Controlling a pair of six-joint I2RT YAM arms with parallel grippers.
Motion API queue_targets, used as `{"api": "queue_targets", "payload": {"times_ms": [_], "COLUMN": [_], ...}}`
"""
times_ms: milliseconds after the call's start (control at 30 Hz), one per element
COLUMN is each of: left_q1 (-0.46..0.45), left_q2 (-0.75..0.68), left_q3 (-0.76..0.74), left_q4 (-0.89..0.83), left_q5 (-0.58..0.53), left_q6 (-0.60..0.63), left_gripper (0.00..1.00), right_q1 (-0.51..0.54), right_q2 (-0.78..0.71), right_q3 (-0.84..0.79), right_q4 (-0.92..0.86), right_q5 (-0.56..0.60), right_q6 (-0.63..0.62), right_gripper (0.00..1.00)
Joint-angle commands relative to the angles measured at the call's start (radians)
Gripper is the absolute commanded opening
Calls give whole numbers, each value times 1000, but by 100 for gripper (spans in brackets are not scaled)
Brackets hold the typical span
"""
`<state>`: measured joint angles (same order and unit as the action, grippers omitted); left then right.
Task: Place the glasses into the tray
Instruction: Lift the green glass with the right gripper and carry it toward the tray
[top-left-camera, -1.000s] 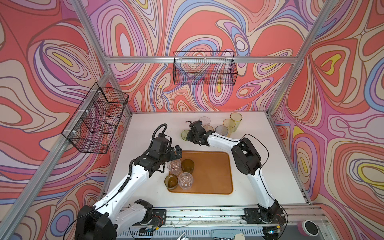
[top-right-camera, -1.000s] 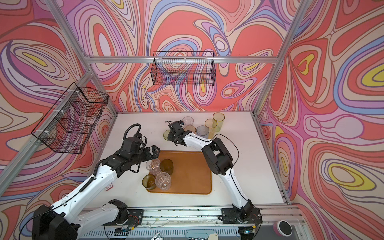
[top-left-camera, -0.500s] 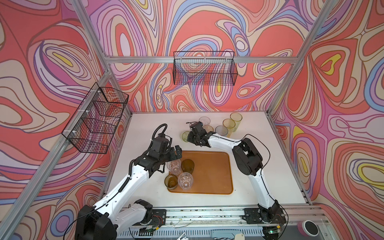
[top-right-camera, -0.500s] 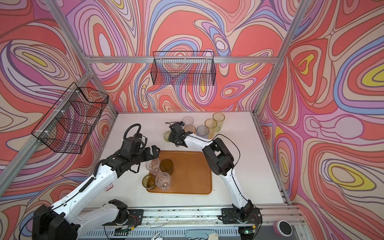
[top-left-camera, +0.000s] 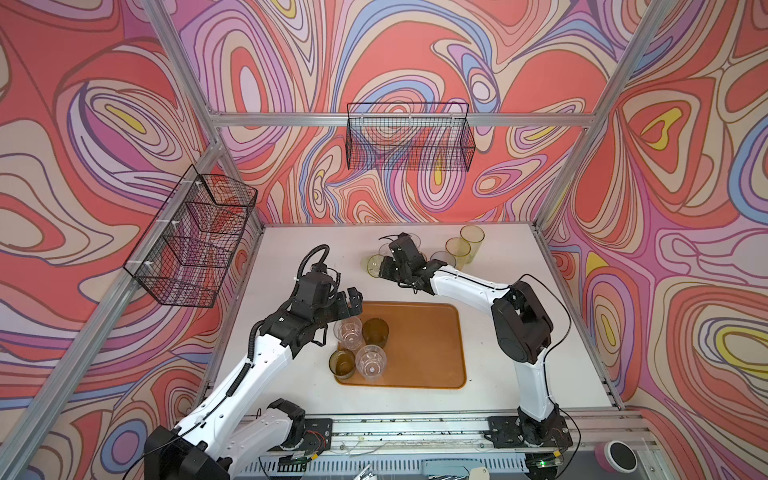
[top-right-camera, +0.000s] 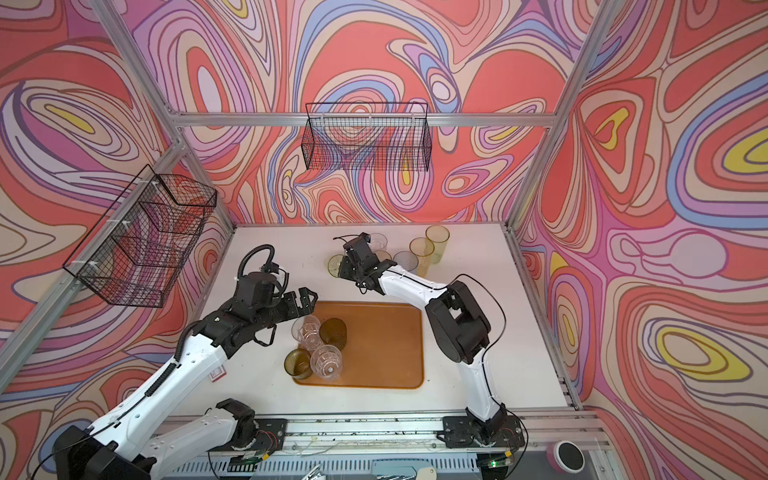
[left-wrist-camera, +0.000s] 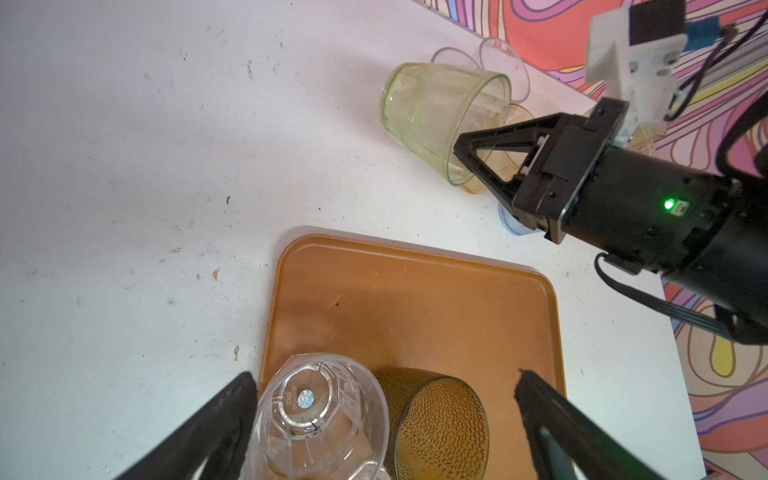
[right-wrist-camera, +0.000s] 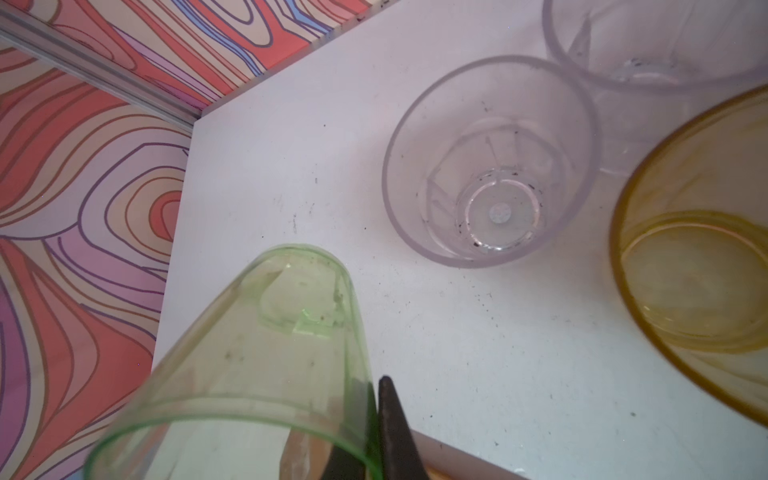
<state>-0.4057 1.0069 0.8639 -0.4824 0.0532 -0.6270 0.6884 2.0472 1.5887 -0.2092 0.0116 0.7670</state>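
At the left, the left claw is held wide open over the left end of the tray. Its fingers are set either side of a clear glass and a dark amber glass that stand close together, and nothing is gripped. A sideways sweep from here is judged likely to topple the clear glass into its neighbour. Just nearer, an olive glass is seen right at the tray's left rim, and a nudge could tip it onto the tabletop.

Further right, beyond the tray's far edge, the right claw is pinched shut on one wall of a green glass at its rim, and the glass is tilted. So thin a hold is judged weak: the glass may swing or slip when carried. Whether its base touches the tabletop cannot be told. A clear tumbler and a short yellow glass stand close by and could be knocked.

For room, the tray's right half is bare and can be reached over the low rim. The tabletop left of the tray is open too. At the far right, a tall yellow glass stands near the back wall, so little clearance is left behind it.
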Motion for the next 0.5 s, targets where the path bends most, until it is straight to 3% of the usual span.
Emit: {"api": "queue_targets", "payload": {"times_ms": [0, 467], "left_q1": [4, 4], "left_q2": [-37, -136], "left_q3": [44, 181], "left_q4": [-95, -367], "left_q5": [-21, -76], "left_q6": [20, 122], "left_gripper": [100, 100], "right_q1": [3, 3], "right_q2": [-86, -397], "right_q3": [-43, -238], "right_q4": [15, -73], "right_q5": [26, 53], "right_q6": [-63, -139], "right_gripper": [0, 0]}}
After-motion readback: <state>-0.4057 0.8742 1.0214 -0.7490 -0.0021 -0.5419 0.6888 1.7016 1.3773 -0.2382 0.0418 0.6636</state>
